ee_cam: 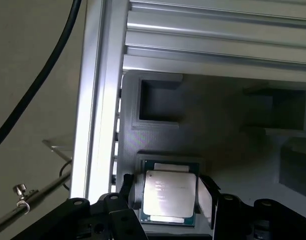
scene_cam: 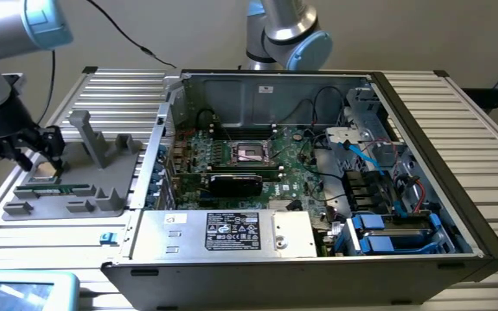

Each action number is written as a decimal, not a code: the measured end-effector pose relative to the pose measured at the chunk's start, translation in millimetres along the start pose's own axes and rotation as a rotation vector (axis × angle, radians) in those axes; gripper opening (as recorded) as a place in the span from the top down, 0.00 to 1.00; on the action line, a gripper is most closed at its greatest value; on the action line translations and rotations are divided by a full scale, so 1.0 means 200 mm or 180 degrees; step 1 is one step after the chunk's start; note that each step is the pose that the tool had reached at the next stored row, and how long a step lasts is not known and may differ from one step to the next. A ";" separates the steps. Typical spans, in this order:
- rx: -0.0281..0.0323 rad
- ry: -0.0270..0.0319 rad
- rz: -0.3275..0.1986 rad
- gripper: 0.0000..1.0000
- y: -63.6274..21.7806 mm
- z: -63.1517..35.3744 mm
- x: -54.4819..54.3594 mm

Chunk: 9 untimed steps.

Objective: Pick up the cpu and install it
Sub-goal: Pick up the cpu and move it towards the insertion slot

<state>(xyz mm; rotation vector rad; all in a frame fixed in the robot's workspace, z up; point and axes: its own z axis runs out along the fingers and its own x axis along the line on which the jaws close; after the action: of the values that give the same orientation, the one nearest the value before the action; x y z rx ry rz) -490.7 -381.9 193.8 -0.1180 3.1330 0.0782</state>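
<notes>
Your gripper [scene_cam: 39, 162] is low over the gray holder [scene_cam: 115, 194], jaws spread wide. The cpu [scene_cam: 47, 170] lies directly under the tool, flat in a shallow square recess of that holder, silver top up.

In the wrist view the gripper [ee_cam: 168, 181] straddles the cpu [ee_cam: 169, 192]. One black finger [ee_cam: 127, 186] stands just beside one edge of the chip and the other finger just beside the opposite edge. You can't tell whether either finger touches the rim. Nothing is pinched, and the chip is seated in its recess, not lifted.

Past the cpu, ahead of the fingers, the holder has two deeper square pockets [ee_cam: 160, 100]. Beyond those comes the ribbed aluminium table [ee_cam: 218, 30]. A black cable [ee_cam: 40, 80] runs off the table's edge, to the side of the tool.

In the exterior view the memory stick [scene_cam: 54, 190] lies in a slot of the same holder. It is near the gripper, just on the camera's side of the cpu, and apart from both.

The open computer case [scene_cam: 231, 233] sits well apart from the tool, toward the exterior view's right, next to the holder. Its socket [scene_cam: 251, 153], a metal frame with a dark centre, is in the middle of the green board, well apart from your gripper and the cpu.
</notes>
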 end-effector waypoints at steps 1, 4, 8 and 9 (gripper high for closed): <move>0.0000 0.0000 0.0001 0.38 -0.003 0.000 0.00; 0.0000 0.0000 0.0002 0.38 -0.005 0.001 -0.01; 0.0000 0.0000 0.0006 0.38 -0.009 0.005 -0.01; 0.0000 0.0000 0.0006 0.38 -0.009 0.005 -0.01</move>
<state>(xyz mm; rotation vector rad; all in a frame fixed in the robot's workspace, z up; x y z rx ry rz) -487.9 -383.5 192.7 -0.1149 3.1331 0.0781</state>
